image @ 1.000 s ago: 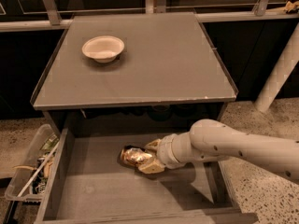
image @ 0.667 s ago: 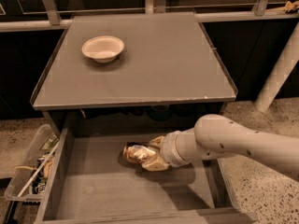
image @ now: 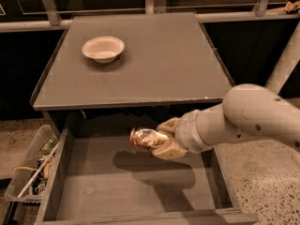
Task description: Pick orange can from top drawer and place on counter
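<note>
The gripper (image: 160, 138) is clamping the shiny orange can (image: 143, 138) over the open top drawer (image: 131, 189).
Its tan fingers (image: 169, 149) are squeezing the can, which is lying sideways above the matte grey drawer floor. A round white bowl (image: 103, 48) is sitting on the flat grey counter (image: 159, 60).

Smooth off-white arm (image: 253, 111), small dark dots, ribbed white wrist (image: 188, 132), tan-fingered tool (image: 158, 138) at its tip.

The claw (image: 165, 138) has lifted the orange can (image: 145, 138) off the top drawer (image: 117, 191) floor and now hangs above it.
</note>
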